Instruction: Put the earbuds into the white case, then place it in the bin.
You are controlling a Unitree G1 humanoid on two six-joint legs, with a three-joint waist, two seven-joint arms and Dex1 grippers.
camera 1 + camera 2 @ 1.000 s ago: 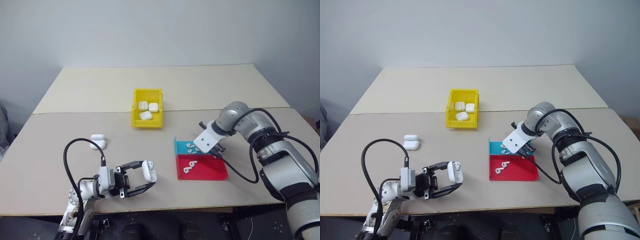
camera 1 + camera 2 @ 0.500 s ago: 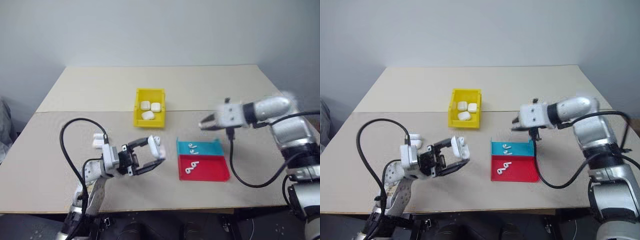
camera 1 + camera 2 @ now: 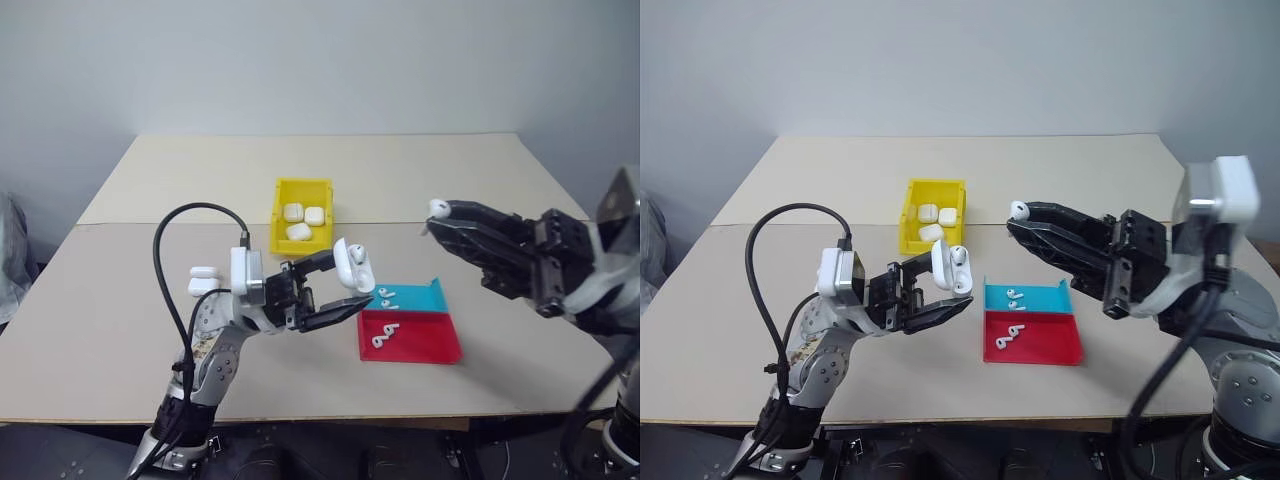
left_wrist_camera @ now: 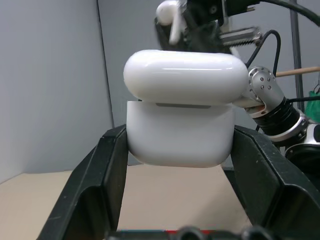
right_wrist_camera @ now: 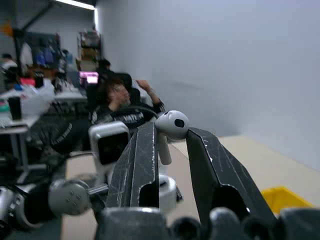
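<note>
The left gripper [image 3: 945,290] has its fingers clamped on the white case [image 4: 181,117], lid ajar, held above the table [image 3: 150,190]; the right gripper [image 5: 167,132] pinches one earbud [image 5: 171,125] at its fingertips, well apart from the case; bring it stem-down over the open well, aligned before release; the earbud is glossy white, round-headed, short-stemmed.

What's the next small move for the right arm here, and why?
Probably bring the right gripper down and toward the white case, stem first. The right gripper is shut on an earbud, raised clear of the table, while the left gripper holds the case up with its lid hinged open. A gap separates earbud and case, so closing it comes before any release.
</note>
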